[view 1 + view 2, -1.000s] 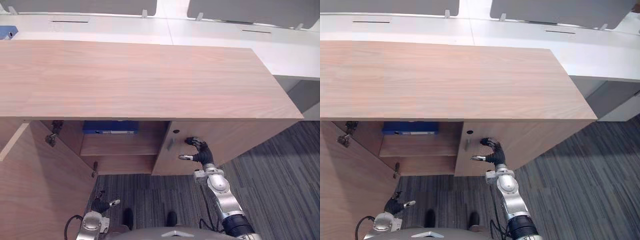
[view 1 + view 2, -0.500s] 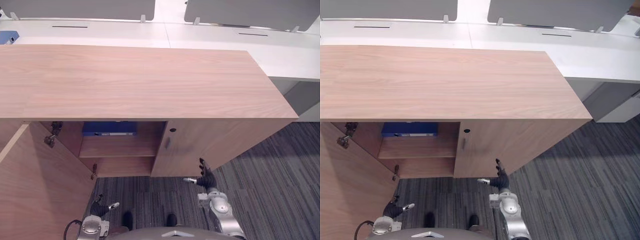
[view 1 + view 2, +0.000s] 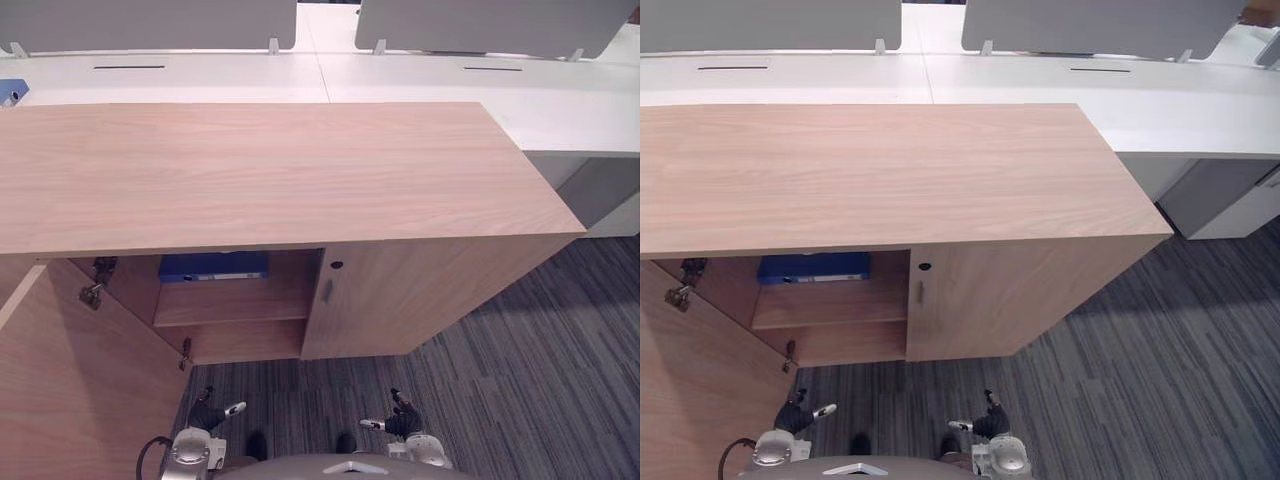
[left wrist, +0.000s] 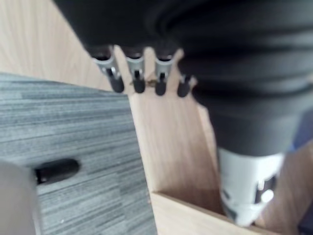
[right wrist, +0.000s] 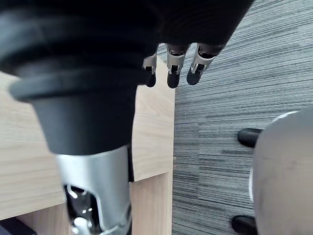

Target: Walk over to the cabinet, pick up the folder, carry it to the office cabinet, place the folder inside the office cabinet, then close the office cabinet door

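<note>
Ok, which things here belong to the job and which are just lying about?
Job: blue folder on the upper shelf; light wooden office cabinet; its open left door; left hand and right hand, both empty.
Lying about: white desks; grey partition screens; small blue object on the desk.

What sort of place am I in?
Most likely an open-plan office: white desks with grey divider screens behind a wood cabinet, a blue folder on its shelf, grey striped carpet.
</note>
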### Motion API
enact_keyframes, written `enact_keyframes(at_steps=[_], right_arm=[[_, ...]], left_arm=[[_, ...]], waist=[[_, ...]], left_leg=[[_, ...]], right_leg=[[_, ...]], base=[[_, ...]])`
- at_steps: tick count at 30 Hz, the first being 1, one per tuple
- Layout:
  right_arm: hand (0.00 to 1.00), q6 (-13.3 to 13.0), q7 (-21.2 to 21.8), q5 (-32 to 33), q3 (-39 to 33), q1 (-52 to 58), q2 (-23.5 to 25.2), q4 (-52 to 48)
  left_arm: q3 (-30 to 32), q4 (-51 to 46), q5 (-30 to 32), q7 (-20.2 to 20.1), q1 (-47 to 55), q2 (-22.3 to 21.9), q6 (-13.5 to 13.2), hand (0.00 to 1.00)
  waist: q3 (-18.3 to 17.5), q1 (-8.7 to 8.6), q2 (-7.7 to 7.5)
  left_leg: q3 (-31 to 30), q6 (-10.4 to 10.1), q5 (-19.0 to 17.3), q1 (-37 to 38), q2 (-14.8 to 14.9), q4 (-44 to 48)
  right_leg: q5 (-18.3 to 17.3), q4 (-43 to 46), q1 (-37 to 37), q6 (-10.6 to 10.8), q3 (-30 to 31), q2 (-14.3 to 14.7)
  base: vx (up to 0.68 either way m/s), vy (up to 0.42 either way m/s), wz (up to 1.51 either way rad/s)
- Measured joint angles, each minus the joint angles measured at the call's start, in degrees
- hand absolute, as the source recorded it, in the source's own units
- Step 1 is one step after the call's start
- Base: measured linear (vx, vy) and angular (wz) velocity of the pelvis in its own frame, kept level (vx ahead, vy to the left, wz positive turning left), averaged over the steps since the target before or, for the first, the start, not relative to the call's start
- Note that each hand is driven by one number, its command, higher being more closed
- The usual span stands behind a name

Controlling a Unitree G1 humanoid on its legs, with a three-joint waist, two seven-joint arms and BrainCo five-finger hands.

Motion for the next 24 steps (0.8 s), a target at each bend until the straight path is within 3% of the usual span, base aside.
enact_keyframes(at_steps=[10, 13, 20, 24], right_arm=[[0.00, 0.4, -0.1, 0.0, -2.1, -2.7, 0.0, 5.2], [0.00, 1.2, -0.1, 0.0, -2.1, -4.7, 0.1, 6.7], [0.00, 1.3, -1.3, 0.1, -2.3, -4.8, 0.1, 6.9], [0.00, 1.3, -2.0, 0.1, -2.3, -5.0, 0.1, 6.9]], left_arm=[[0.3, 2.1, -1.7, 0.0, 0.1, -0.1, 0.1, 0.00], [1.7, 2.1, -2.9, -0.1, -0.2, -0.1, 0.1, 0.00], [5.7, 1.5, -5.0, 0.2, -0.7, 0.7, 0.1, 0.00], [6.9, 1.5, -5.1, 0.6, -1.0, 0.7, 0.1, 0.00]], waist=[[0.2, 0.25, 0.15], [1.5, 0.24, -0.20], [1.9, 1.25, -0.40], [1.7, 2.35, -0.23]], left_leg=[[4.1, -0.3, -0.9, 2.3, 0.7, 0.0], [5.4, -0.2, -1.0, 1.6, 0.8, 0.0], [-0.5, -0.3, 0.0, -1.3, 0.6, 0.4], [-4.2, -1.3, 1.0, -3.1, 1.5, 0.4]], right_leg=[[0.4, 0.3, 0.4, -0.3, 3.8, 0.6], [-1.5, 6.1, -3.8, -0.1, 5.5, 0.5], [-6.0, 13.3, -7.1, 0.0, 2.1, -1.0], [-6.1, 11.1, -6.0, -0.5, -0.2, 0.7]], base=[[-0.05, -0.010, -0.21], [-0.07, 0.003, -0.21], [0.02, -0.018, 0.37], [0.06, -0.066, 0.48]])
